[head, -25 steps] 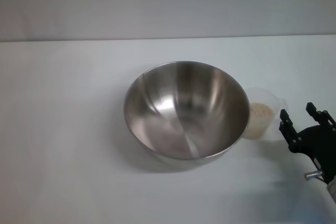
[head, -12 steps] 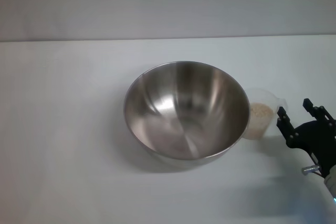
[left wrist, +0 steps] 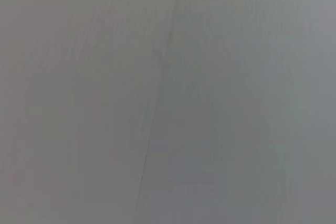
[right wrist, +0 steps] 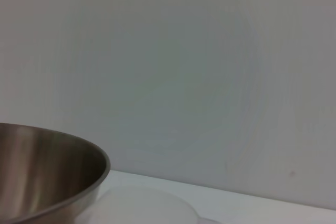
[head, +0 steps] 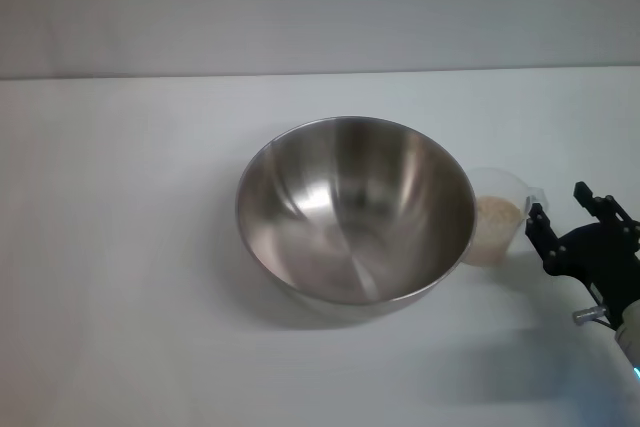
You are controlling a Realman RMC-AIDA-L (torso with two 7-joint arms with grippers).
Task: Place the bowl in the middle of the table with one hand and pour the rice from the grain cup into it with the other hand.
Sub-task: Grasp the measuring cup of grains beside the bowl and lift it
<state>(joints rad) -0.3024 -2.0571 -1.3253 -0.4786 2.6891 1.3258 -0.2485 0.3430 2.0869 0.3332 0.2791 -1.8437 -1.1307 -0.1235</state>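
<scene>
The steel bowl (head: 355, 209) stands empty in the middle of the white table (head: 120, 247). The clear grain cup (head: 500, 219) stands upright just right of the bowl, touching or nearly touching its rim, with rice (head: 497, 213) inside. My right gripper (head: 562, 205) is open just right of the cup, its two black fingers pointing toward it, apart from it. In the right wrist view the bowl's side (right wrist: 47, 174) and the cup's rim (right wrist: 142, 208) show close by. The left gripper is out of view; its wrist view shows only a plain grey surface.
A pale wall (head: 320, 7) rises behind the table's far edge. Bare tabletop lies left of the bowl and in front of it.
My right gripper has moved slightly left toward the cup. The bowl and cup have not moved.
</scene>
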